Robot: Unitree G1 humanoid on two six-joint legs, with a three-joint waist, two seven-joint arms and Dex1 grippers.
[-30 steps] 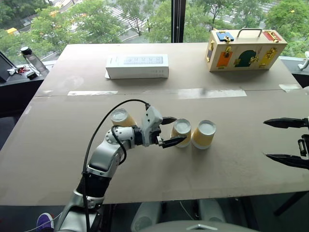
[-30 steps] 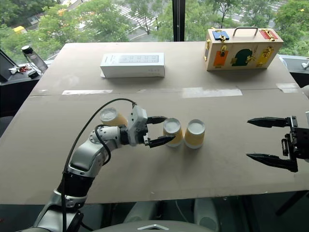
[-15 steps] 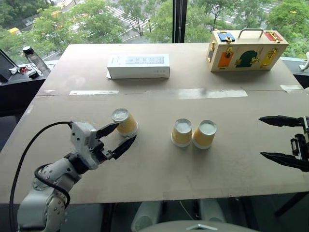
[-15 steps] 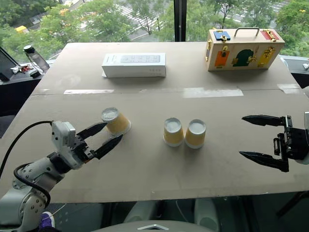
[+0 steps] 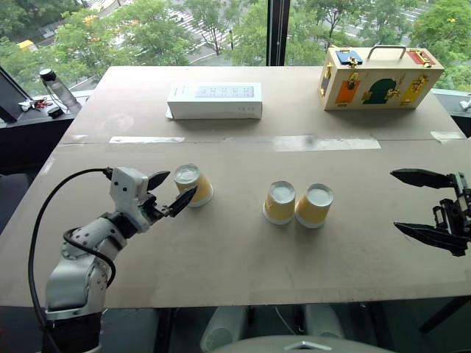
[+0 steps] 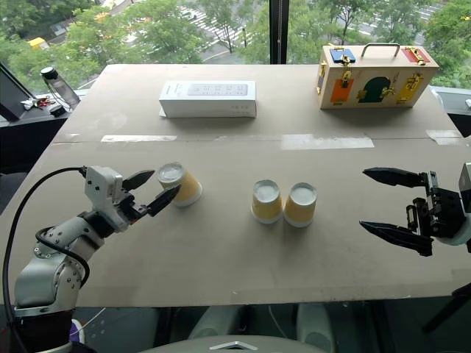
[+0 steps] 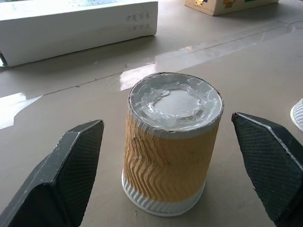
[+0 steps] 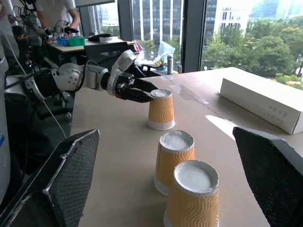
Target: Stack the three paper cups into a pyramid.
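Note:
Three paper cups stand upside down on the table, yellow-orange ribbed with white bases up. One cup (image 5: 196, 185) stands alone to the left. The other two cups (image 5: 280, 202) (image 5: 314, 205) stand side by side in the middle, touching or nearly so. My left gripper (image 5: 182, 183) is open, level, and its fingers (image 7: 71, 165) flank the lone cup (image 7: 170, 156) without touching it. Well to the right of the pair, my right gripper (image 5: 394, 198) is open and empty, pointing left at them.
A white rectangular box (image 5: 214, 100) lies at the back of the table. A wooden box with coloured latches (image 5: 383, 68) stands at the back right. A bottle (image 5: 51, 87) stands on a side desk at the far left. A person (image 8: 52, 12) stands by another desk.
My left gripper has left the middle cup and swung left, and its open fingers now sit either side of the lone left cup. The right gripper has hardly moved.

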